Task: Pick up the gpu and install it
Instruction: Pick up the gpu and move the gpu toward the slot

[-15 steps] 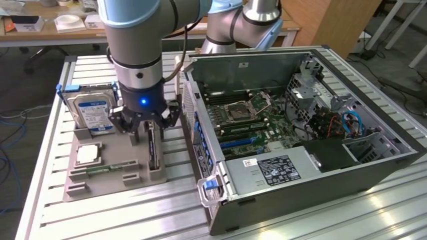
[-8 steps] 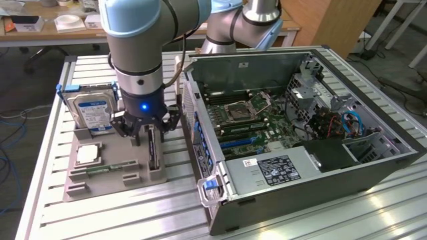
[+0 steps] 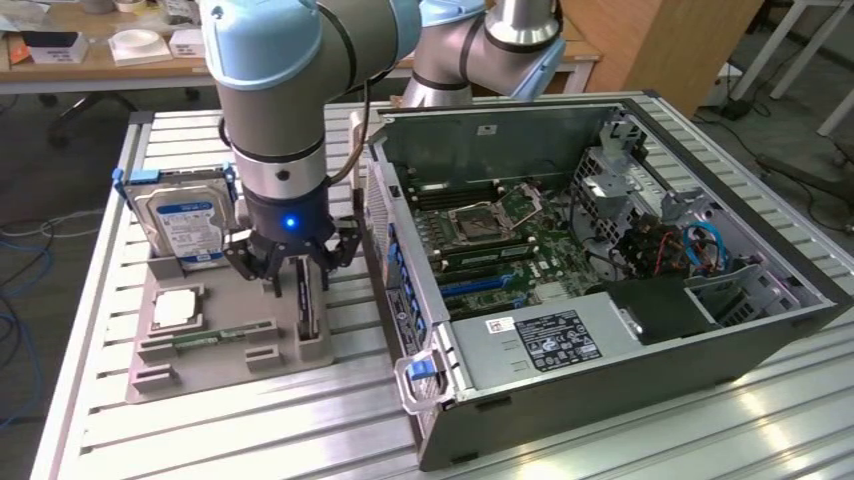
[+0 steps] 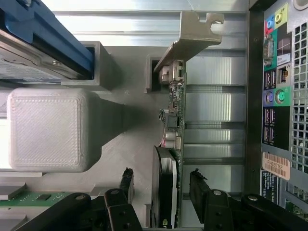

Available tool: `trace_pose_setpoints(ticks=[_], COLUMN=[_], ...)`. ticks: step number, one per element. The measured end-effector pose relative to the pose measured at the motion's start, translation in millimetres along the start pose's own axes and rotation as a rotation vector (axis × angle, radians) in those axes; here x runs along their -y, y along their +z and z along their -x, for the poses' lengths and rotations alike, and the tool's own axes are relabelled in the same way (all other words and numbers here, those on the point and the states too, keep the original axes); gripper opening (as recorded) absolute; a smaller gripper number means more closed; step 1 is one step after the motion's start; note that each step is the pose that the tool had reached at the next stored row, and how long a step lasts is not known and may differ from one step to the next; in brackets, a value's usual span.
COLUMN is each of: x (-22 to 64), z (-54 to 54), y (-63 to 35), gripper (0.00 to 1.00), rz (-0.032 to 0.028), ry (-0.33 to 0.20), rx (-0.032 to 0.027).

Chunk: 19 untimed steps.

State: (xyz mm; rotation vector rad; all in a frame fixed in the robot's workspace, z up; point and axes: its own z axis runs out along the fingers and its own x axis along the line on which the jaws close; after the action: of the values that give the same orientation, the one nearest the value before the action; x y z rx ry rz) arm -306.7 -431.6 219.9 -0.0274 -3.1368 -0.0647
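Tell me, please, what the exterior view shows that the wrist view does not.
Exterior view adds: the green motherboard inside the open grey metal computer case. Wrist view adds: the case's coloured rear ports. Shared: the thin dark gpu card standing on edge in the grey plastic holder tray, with the open black end effector straddling it.

Nothing here I can read letter for letter. Hard drive [image 3: 187, 222], nine o'clock in the exterior view: blue-white label, print too small. Power supply [image 3: 587, 318], five o'clock: black-and-white label [image 3: 561, 340] and a small white sticker [image 3: 497, 325], both illegible. Computer back panel [image 4: 255, 96], seen from my wrist: tan sticker [image 4: 275, 165] with a blurred code.
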Motion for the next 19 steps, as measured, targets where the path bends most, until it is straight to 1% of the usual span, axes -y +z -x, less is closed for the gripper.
trace_pose_setpoints(ticks=[7,9,11,12,13,16,17,18,19], x=[0.0,0.0,0.0,0.0,0.0,0.0,0.0,0.0,0.0], z=[0.0,0.0,0.0,0.0,0.0,0.0,0.0,0.0,0.0], y=[0.1,0.1,0.1,0.1,0.1,0.1,0.1,0.1,0.1], gripper=[0.59,0.57,0.45,0.45,0.38,0.38,0.37,0.31,0.31], rz=[-0.0005,-0.0005,-0.0005,-0.0005,-0.0005,-0.0005,-0.0005,-0.0007,-0.0007], ry=[0.0,0.0,0.0,0.0,0.0,0.0,0.0,0.0,0.0], rx=[0.0001,0.0001,0.0002,0.0002,0.0002,0.0002,0.0002,0.0001,0.0002])
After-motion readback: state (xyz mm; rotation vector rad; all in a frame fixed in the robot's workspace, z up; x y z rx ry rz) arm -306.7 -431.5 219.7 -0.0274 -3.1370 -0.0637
